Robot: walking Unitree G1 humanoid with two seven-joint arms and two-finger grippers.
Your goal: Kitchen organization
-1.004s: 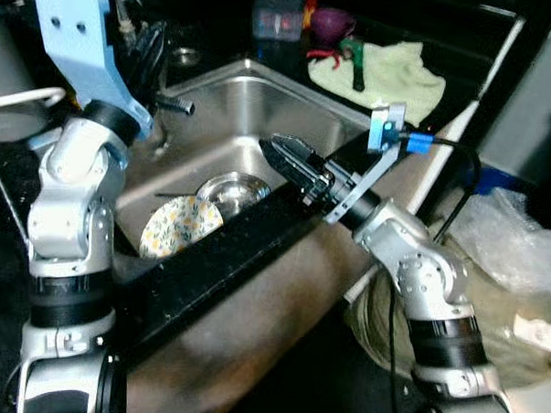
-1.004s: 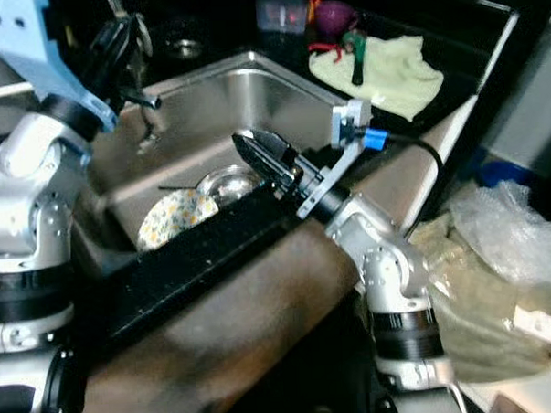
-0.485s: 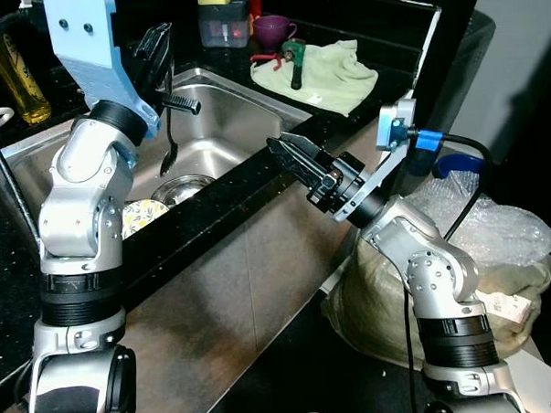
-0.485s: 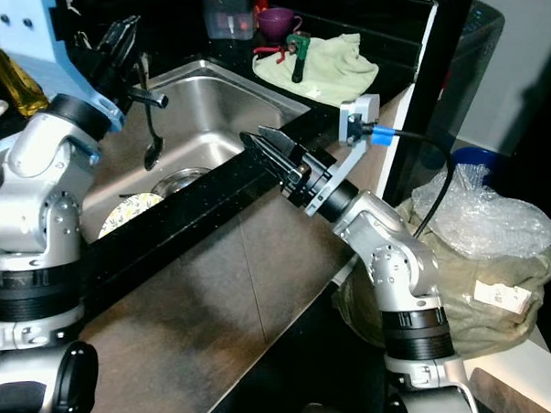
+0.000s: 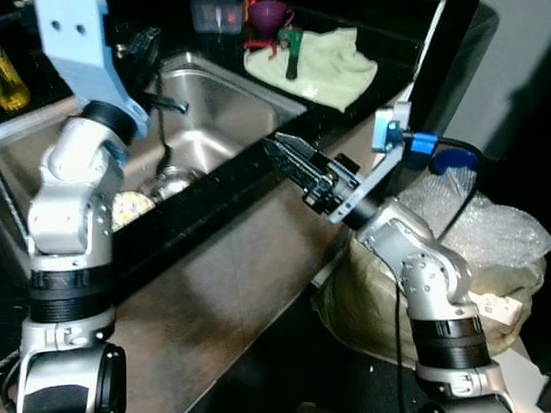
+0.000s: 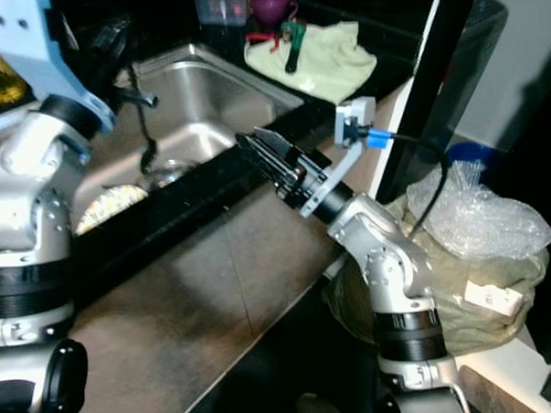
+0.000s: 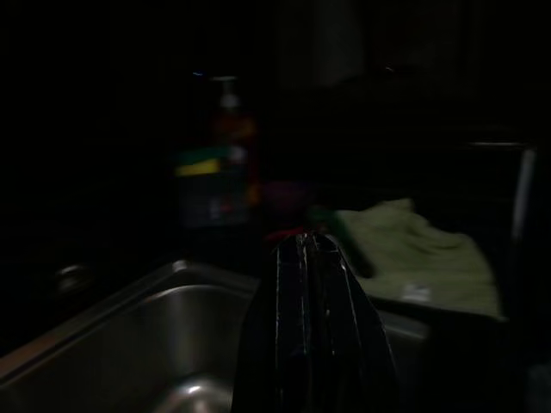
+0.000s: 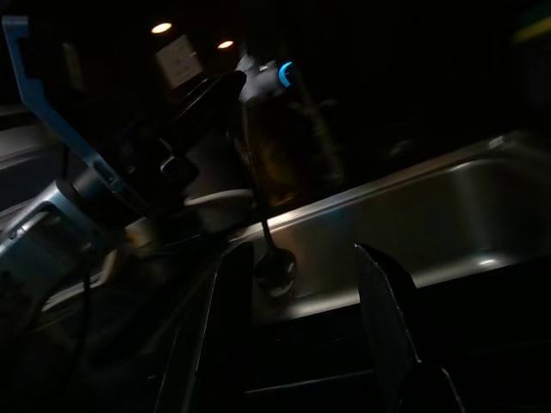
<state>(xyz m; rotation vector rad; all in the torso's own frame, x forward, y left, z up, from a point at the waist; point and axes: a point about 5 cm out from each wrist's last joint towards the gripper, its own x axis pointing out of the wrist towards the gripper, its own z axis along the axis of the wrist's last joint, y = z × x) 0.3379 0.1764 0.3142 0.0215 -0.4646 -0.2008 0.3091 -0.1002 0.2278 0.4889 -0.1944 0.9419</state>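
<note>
Evidently a spoon (image 6: pixel 143 130) is held pinched in the left gripper (image 6: pixel 115 44), dangling over the steel sink (image 6: pixel 221 104) above a patterned plate (image 6: pixel 106 203); a safe resting spot must be chosen next. The right gripper (image 5: pixel 287 156), spread wide, is poised at the near black counter edge (image 5: pixel 211 196). A green cloth (image 5: pixel 329 62) is seen far right.

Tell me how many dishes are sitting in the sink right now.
2 that I can make out: a floral plate near the sink's front wall, and a steel bowl beside it. The left arm and counter edge may hide others.
</note>
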